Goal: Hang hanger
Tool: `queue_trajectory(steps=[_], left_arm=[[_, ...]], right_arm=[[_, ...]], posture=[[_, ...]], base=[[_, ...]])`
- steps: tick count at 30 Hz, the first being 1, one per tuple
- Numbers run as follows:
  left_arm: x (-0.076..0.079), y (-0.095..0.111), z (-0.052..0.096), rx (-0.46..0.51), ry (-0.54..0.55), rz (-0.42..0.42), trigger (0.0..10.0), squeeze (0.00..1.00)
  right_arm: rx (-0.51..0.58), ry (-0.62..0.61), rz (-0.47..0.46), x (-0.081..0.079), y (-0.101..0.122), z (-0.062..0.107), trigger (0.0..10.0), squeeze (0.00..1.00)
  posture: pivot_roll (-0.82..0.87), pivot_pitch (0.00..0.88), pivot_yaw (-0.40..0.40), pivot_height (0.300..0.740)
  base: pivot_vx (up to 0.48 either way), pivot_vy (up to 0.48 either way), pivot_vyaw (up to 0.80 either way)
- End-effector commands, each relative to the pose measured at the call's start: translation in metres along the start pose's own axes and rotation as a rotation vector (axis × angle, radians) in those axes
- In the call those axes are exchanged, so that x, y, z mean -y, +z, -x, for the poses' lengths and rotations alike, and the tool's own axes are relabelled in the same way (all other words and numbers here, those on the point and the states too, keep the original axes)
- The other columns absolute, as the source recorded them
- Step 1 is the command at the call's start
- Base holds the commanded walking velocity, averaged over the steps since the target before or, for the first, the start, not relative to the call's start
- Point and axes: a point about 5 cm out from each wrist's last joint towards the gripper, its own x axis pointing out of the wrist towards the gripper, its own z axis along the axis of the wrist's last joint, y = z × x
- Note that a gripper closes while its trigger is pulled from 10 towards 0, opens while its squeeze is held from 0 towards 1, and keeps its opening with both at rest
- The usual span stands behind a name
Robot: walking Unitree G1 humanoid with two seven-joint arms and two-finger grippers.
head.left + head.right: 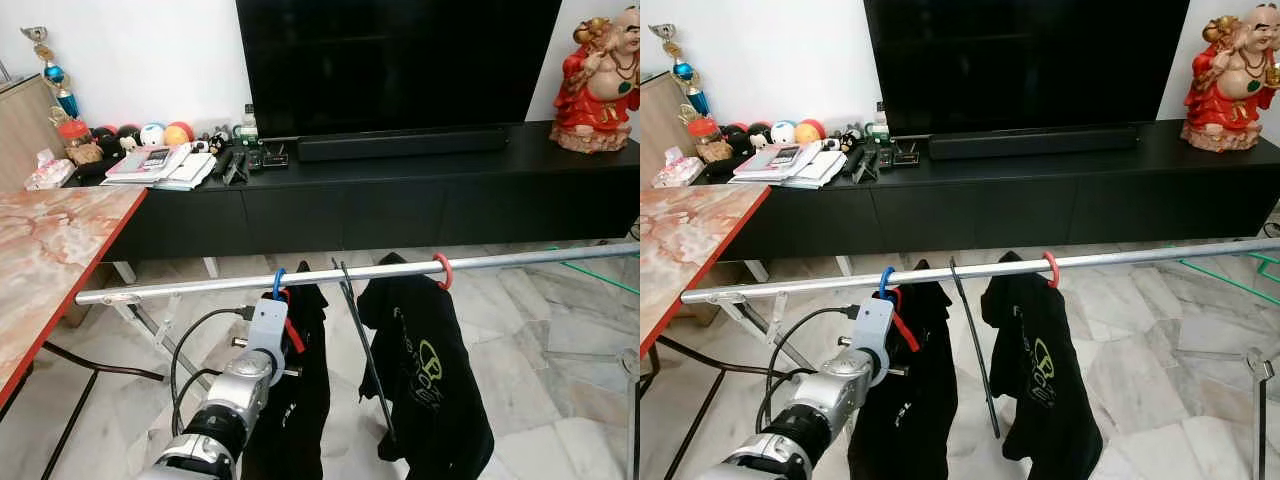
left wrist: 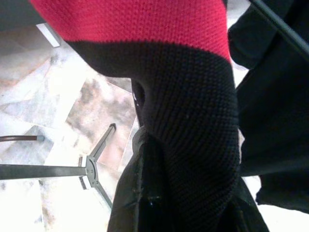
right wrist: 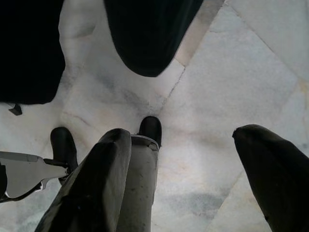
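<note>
I have the left arm raised to the rail [image 1: 330, 274], and the left gripper [image 1: 283, 312] sits just under it, at the neck of the hanger [image 1: 279, 284]. Its blue hook is already looped over the rail, directly above the gripper, so I judge the hanging itself nearly done and the release step in hand. From the left wrist view, black and red knit fabric [image 2: 188, 111] crowds right against the lens, and I cannot tell how far the fingers are parted or whether they grip the hanger.

The hanger carries a dark garment [image 1: 300, 400] with a red strip at the collar, hanging straight down beside the gripper. To the gripper's right, another black shirt [image 1: 425, 370] hangs from a red hook [image 1: 443, 270].

Next I would loosen the fingers and draw the arm back and down without snagging cloth or dragging the hook off the rail.

The right gripper [image 3: 188, 154] hangs idle over the floor [image 3: 231, 72], fingers spread wide, holding nothing.
</note>
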Motion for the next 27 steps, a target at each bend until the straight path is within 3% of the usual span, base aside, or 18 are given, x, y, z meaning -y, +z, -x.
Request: queue_trajectory(steps=[1,9,10,11,12,13,16,20,23,27], left_arm=[[-0.002,0.011,-0.002,0.021,0.026,0.013,10.0,0.0],[-0.002,0.0,-0.003,-0.067,0.028,-0.037,10.0,0.0],[-0.002,-0.005,-0.002,-0.082,0.017,-0.045,10.0,0.09],[-0.002,-0.008,-0.002,-0.09,0.011,-0.051,10.0,0.09],[-0.002,-0.011,-0.002,-0.1,0.008,-0.052,10.0,0.76],[-0.003,-0.017,-0.001,-0.108,0.007,-0.052,10.0,1.0],[-0.003,-0.02,0.0,-0.095,-0.002,-0.043,10.0,1.0],[-0.006,-0.015,0.003,0.004,-0.023,-0.019,10.0,1.0],[-0.011,-0.013,0.011,0.085,-0.058,-0.076,10.0,1.0],[-0.016,-0.008,0.025,0.18,-0.115,-0.04,10.0,1.0]], right_arm=[[-0.008,0.005,-0.003,-0.001,-0.001,0.0,10.0,0.0],[-0.008,0.01,-0.009,-0.003,-0.002,0.0,10.0,0.0],[-0.008,0.011,-0.01,-0.003,-0.002,0.0,10.0,0.0],[-0.007,0.012,-0.01,-0.003,-0.002,0.0,10.0,0.0],[-0.006,0.013,-0.011,-0.003,-0.002,0.0,10.0,0.0],[-0.006,0.015,-0.012,-0.004,-0.002,0.0,10.0,0.0],[-0.007,0.021,-0.014,-0.004,-0.002,0.0,10.0,0.0],[-0.002,0.024,-0.023,-0.004,-0.003,0.0,10.0,0.0],[-0.002,0.022,-0.027,-0.004,-0.003,0.0,10.0,0.0],[-0.004,0.023,-0.027,-0.004,-0.004,0.0,10.0,0.0]], posture=[[0.06,0.0,0.046,0.74],[0.05,0.0,0.052,0.74],[0.06,0.0,0.052,0.74],[0.06,0.0,0.052,0.74],[0.06,0.0,0.052,0.74],[0.06,0.0,0.053,0.74],[0.07,0.0,0.052,0.74],[0.07,0.0,0.055,0.74],[0.09,0.0,0.051,0.74],[0.08,0.0,0.057,0.74]], base=[[0.0,0.0,0.0],[0.0,0.0,0.0],[0.0,0.0,0.0],[0.0,0.0,0.0],[0.0,0.0,0.0],[0.0,0.0,0.0],[0.0,0.0,0.0],[0.0,0.0,0.0],[0.0,0.0,0.0],[0.0,0.0,0.0]])
